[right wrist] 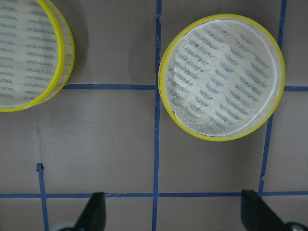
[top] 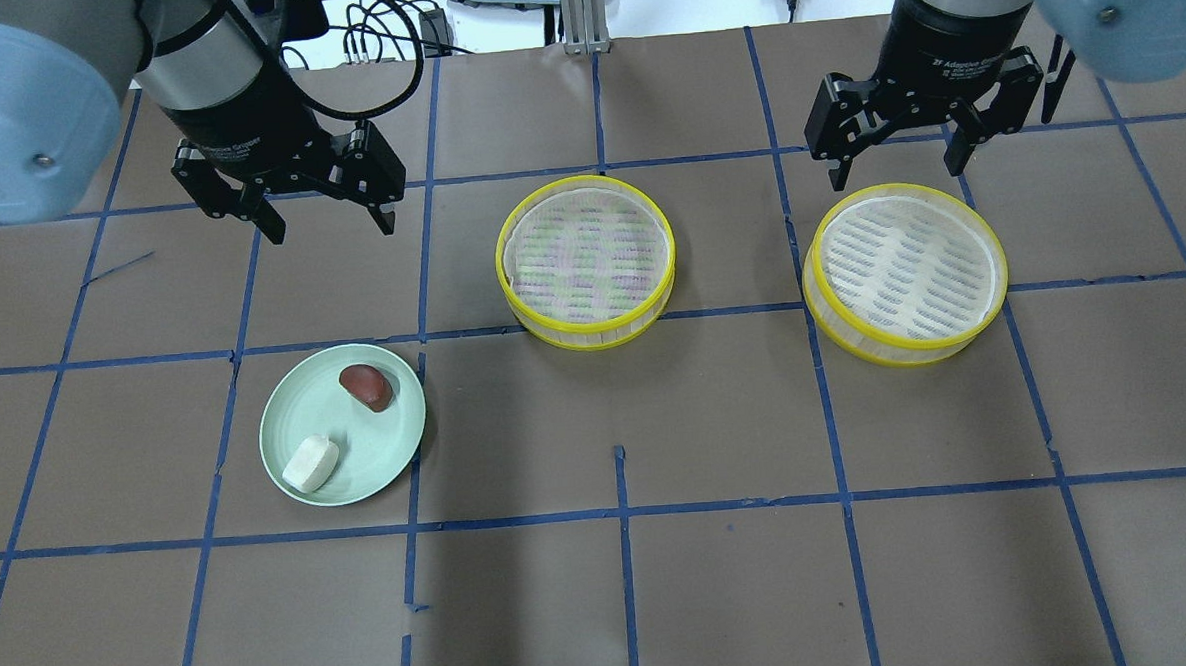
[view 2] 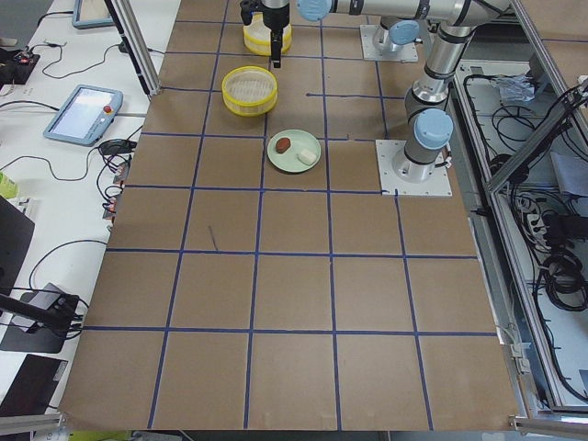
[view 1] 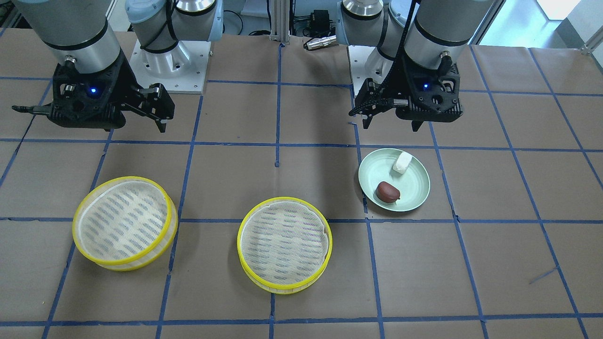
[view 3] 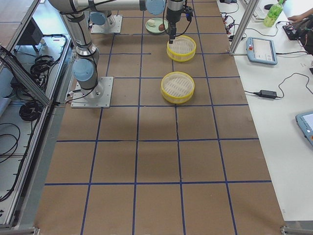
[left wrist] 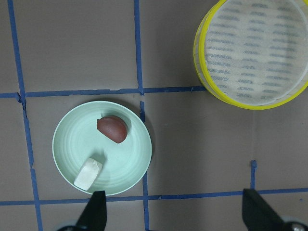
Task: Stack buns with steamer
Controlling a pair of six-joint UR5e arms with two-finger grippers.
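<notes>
The white oblong bun [top: 310,462] and the reddish-brown bun [top: 366,387] lie apart on a pale green plate [top: 358,445] at the table's left. Two yellow-rimmed steamer baskets, both empty, stand on the table: one in the middle [top: 586,260] and one on the right [top: 906,272]. My left gripper [top: 329,229] is open and empty, hovering beyond the plate. In the left wrist view the plate [left wrist: 130,159] lies just ahead of the open fingers [left wrist: 96,208]. My right gripper [top: 894,172] is open and empty above the far edge of the right steamer.
The brown table cover carries a grid of blue tape lines. The two arm bases [view 1: 169,56] stand at the robot's side of the table. Tablets and cables [view 2: 83,110] lie on benches beside the table.
</notes>
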